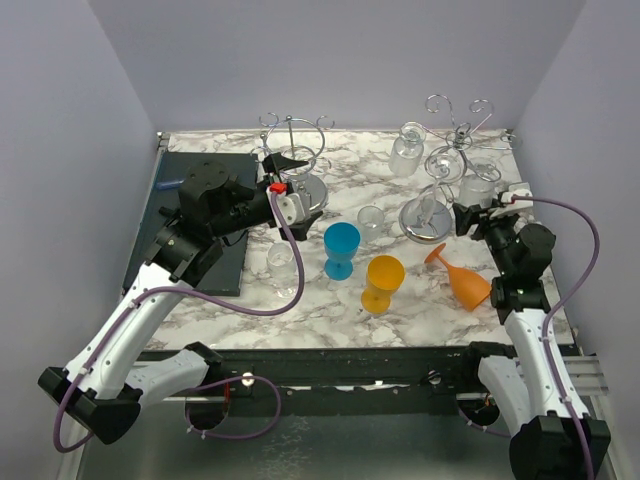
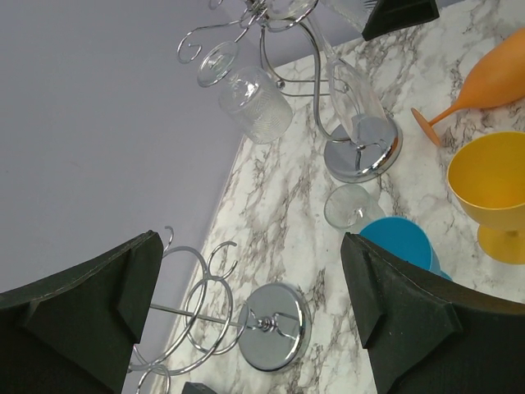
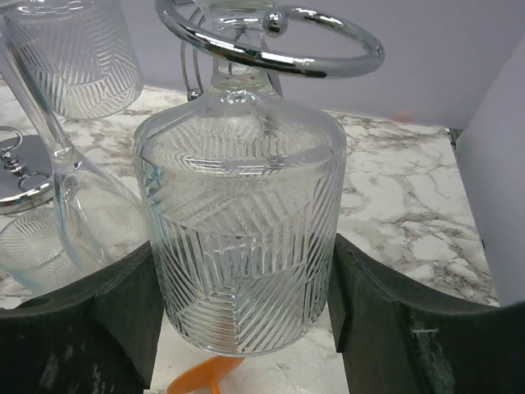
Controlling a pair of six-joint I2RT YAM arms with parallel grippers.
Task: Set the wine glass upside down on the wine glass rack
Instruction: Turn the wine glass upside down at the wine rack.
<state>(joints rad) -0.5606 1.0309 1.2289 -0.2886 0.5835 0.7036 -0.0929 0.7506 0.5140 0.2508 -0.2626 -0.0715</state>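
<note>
**Wine glass hangs in the rack, right end effector pinching it**

Your right end effector grips the ribbed wine glass by its bowl, with a finger against each side. The wine glass hangs upside down, its stem up through a chrome ring of the rack near the far right corner of the surface. Your left end effector is spread wide and holds nothing. It hovers over the second rack by the far edge. An orange glass lies on its side near the right edge.
</note>
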